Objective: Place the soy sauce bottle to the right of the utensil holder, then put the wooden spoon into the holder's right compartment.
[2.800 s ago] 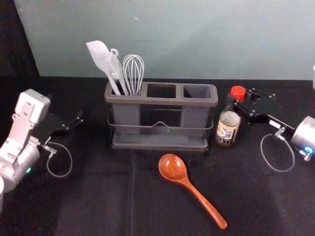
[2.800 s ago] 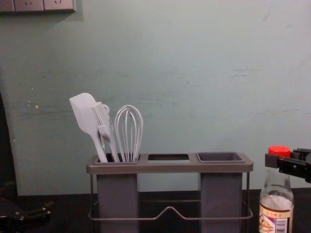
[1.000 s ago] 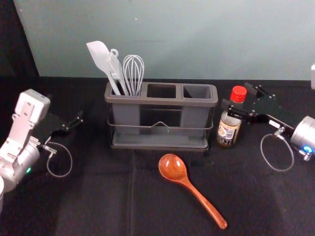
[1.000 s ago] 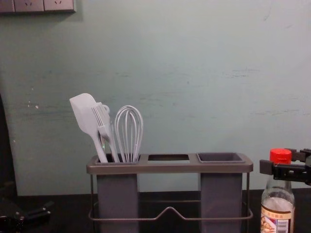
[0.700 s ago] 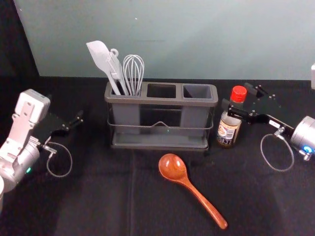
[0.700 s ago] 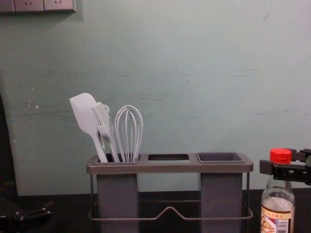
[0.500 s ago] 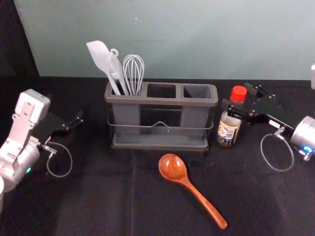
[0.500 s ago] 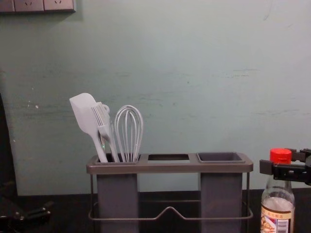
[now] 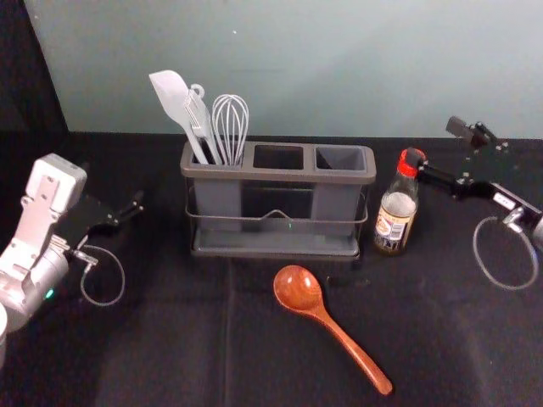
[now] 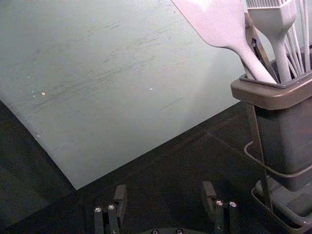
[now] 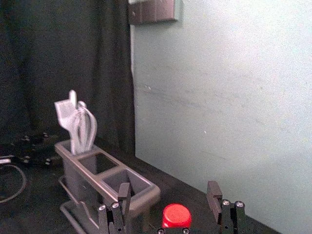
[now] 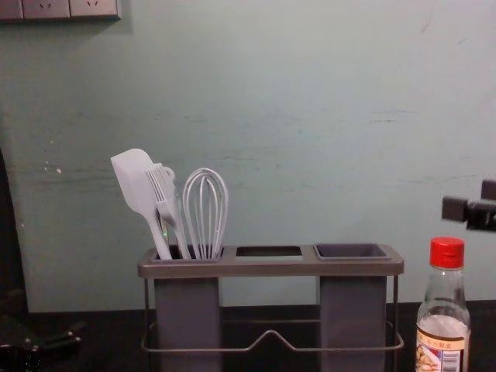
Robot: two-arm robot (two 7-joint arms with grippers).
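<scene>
Dipping our empty, wide-spread black right pincer (image 11: 168,191), right of the grey oblong holder (image 9: 278,175), we might topple the red-capped glass bottle (image 9: 395,212); our likewise spread, empty left pincer (image 10: 165,190) sits opposite.

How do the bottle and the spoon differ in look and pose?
The bottle stands upright, while the spoon lies down. The bottle is clear, with a red cap and a label; the spoon is plain reddish brown. The bottle is at the holder's right; the spoon lies in front of it. Both rest on black cloth.
</scene>
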